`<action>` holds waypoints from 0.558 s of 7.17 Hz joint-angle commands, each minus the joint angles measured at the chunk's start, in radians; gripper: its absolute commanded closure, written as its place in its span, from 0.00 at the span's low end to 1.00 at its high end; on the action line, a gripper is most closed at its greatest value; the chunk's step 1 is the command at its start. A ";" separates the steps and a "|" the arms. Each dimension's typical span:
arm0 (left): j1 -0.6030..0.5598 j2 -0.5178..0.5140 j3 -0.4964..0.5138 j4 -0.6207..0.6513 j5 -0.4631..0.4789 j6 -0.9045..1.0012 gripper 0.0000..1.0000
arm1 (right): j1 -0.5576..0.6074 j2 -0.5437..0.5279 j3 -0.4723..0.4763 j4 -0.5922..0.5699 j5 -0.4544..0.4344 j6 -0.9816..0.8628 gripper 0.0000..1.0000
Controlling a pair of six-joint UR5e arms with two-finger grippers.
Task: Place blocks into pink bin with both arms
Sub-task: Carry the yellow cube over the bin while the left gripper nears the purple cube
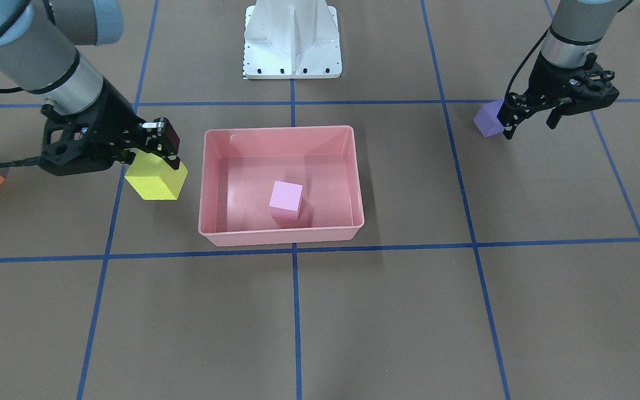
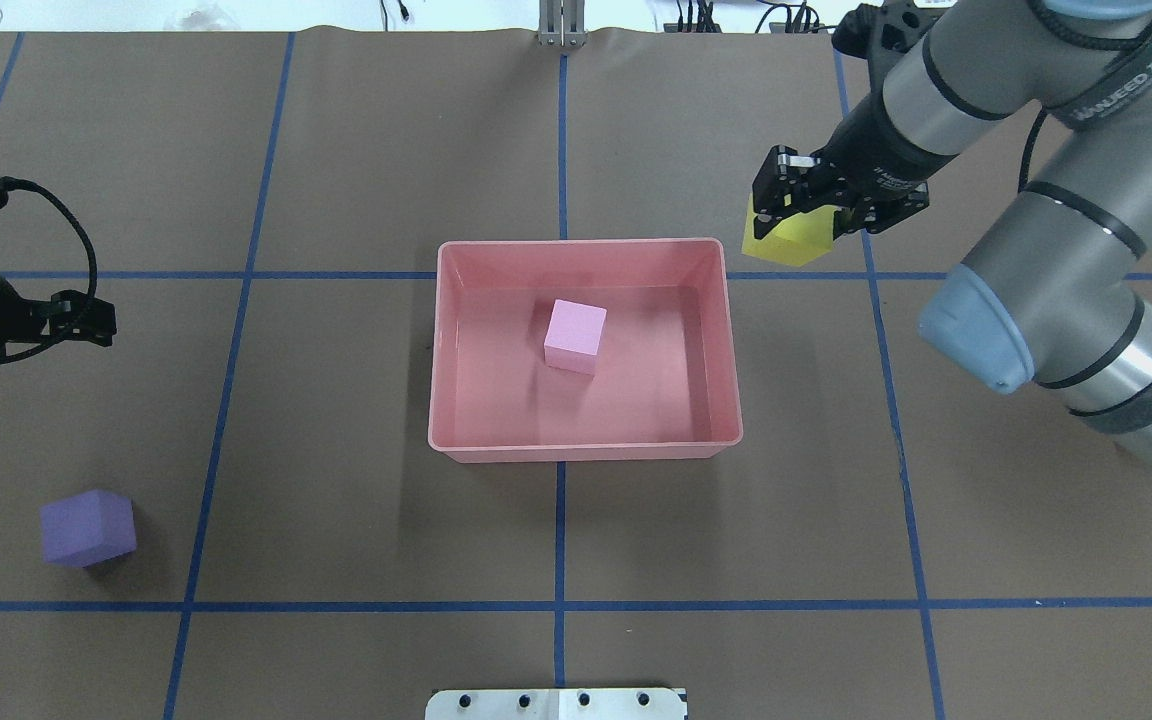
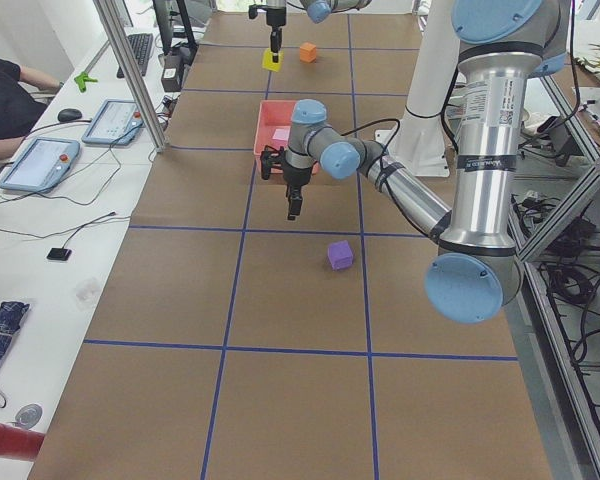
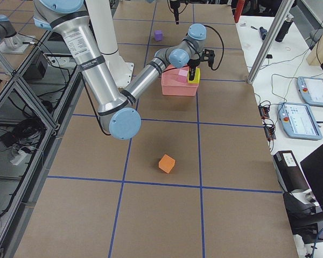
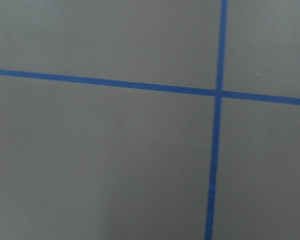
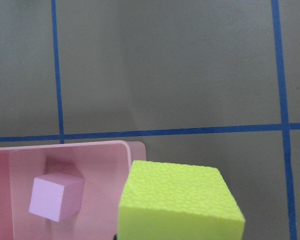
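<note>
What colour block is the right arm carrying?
It's a yellow block; right wrist view shows it best.

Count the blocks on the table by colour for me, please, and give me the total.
orange block: 1
yellow block: 1
light pink block: 1
purple block: 1
Total: 4 blocks
</note>
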 commanded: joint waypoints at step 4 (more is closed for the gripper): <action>0.370 0.205 -0.005 -0.218 0.312 -0.378 0.00 | -0.145 0.066 -0.028 0.007 -0.134 0.069 1.00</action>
